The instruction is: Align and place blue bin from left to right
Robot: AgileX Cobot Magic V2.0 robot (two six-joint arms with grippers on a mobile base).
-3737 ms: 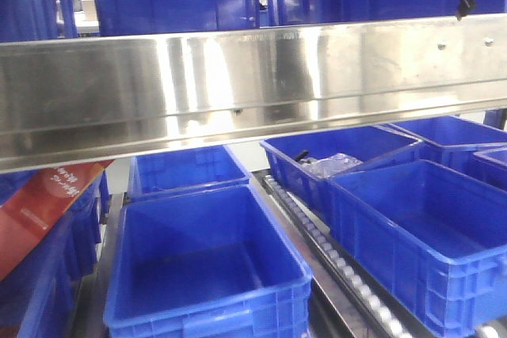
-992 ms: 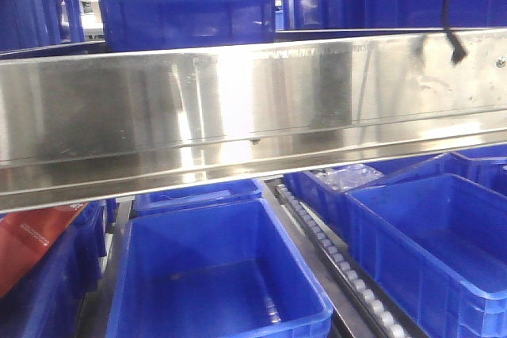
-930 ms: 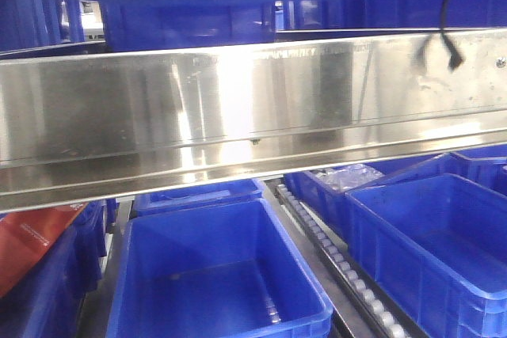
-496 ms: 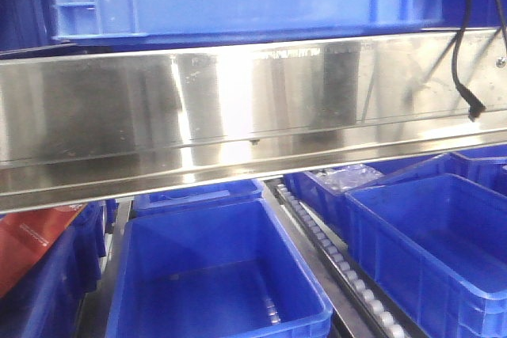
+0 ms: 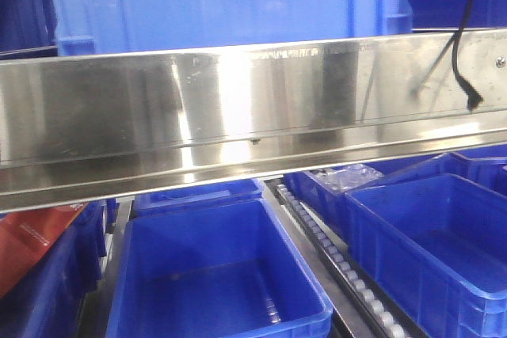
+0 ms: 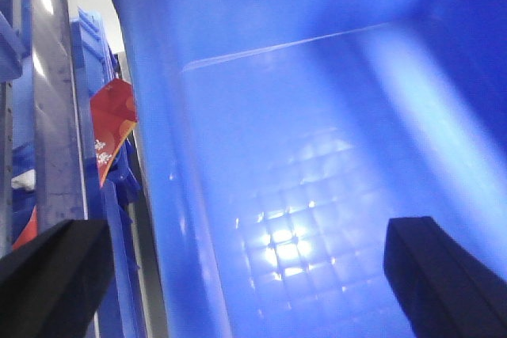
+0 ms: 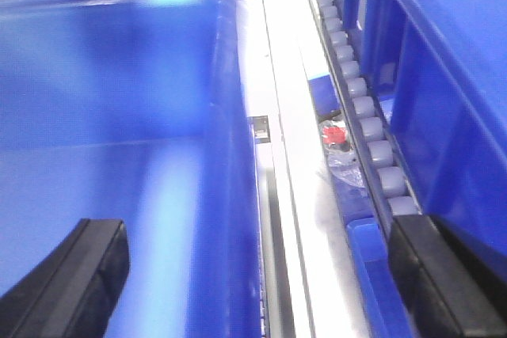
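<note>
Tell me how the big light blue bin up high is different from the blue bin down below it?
The blue bin is a paler sky blue; the lower crate is a deeper royal blue. The blue bin shows above the steel rail; the lower crate sits beneath it, beside the roller track. We see the blue bin's ribbed outer wall, but look down into the lower crate's open inside. Both are plastic and rectangular.

A stainless steel rail (image 5: pixel 253 116) fronts the upper rack level, which carries the blue bin (image 5: pixel 230 1). Below, a roller track (image 5: pixel 337 263) runs between two royal-blue tubs (image 5: pixel 218 275) (image 5: pixel 432 247).
</note>
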